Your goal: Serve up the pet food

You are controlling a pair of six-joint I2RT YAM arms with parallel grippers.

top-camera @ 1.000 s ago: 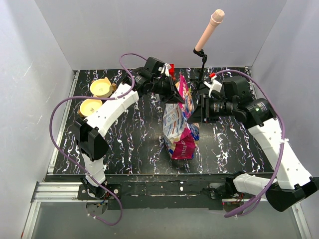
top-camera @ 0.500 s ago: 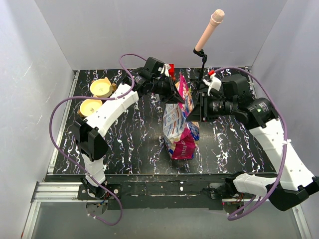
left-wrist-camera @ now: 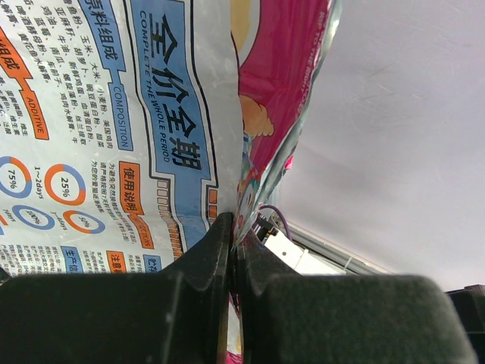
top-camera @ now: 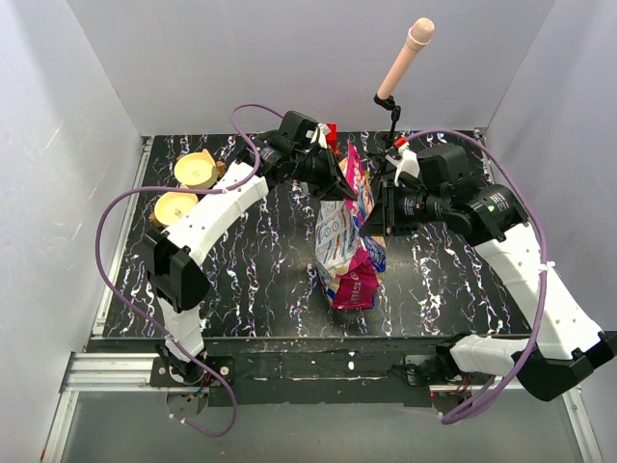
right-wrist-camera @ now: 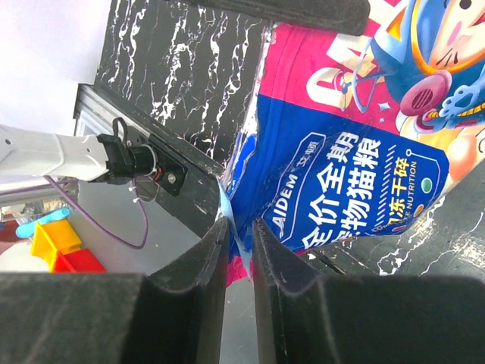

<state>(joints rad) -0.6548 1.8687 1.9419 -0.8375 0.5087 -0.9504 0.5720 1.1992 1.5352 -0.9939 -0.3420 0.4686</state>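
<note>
The pet food bag (top-camera: 342, 241), glossy white, blue and magenta, stands upright in the middle of the black marbled table (top-camera: 251, 280). The kibble itself is hidden inside it. My left gripper (top-camera: 339, 174) is shut on the bag's upper edge; in the left wrist view the foil (left-wrist-camera: 151, 114) is pinched flat between the pads (left-wrist-camera: 216, 250). My right gripper (top-camera: 371, 220) is at the bag's right side. In the right wrist view a thin edge of the blue panel (right-wrist-camera: 356, 174) runs between the right gripper (right-wrist-camera: 239, 235) fingers, with a narrow gap still showing on either side.
Two tan bowls (top-camera: 196, 170) (top-camera: 175, 205) sit at the far left of the table. A microphone on a stand (top-camera: 403, 60) rises behind the bag at the back. Coloured toy blocks (right-wrist-camera: 57, 246) lie beyond the table's edge in the right wrist view.
The right arm has moved left toward the bag and its jaws have narrowed around the bag's edge. The left gripper and the bag have stayed in place.
</note>
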